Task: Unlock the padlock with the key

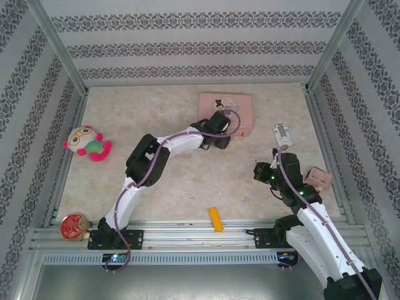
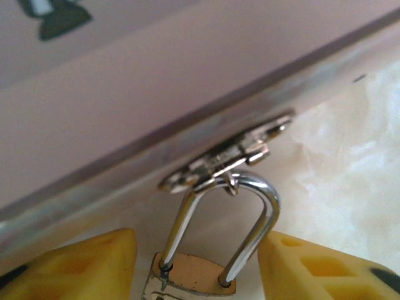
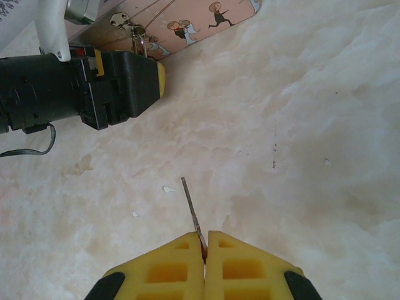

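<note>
The small brass padlock (image 2: pixel 190 278) hangs by its silver shackle (image 2: pixel 253 187) from the hasp of the pink picture tin (image 2: pixel 156 81). My left gripper (image 2: pixel 197 242) is open, one yellow finger on each side of the padlock. The right finger (image 2: pixel 300 262) touches the shackle, and a gap remains on the left. From above, the left gripper (image 1: pixel 220 139) sits at the front edge of the tin (image 1: pixel 240 109). My right gripper (image 3: pixel 205 239) is shut on the thin key (image 3: pixel 190 203). The key's blade sticks out forward over the table, well short of the padlock (image 3: pixel 139 39).
A plush toy (image 1: pixel 87 144) lies at the left. A round red tin (image 1: pixel 74 226) and a yellow bar (image 1: pixel 215 219) sit near the front rail. A white object (image 1: pixel 282 132) and a small pink box (image 1: pixel 319 178) are on the right. Patterned walls enclose the table.
</note>
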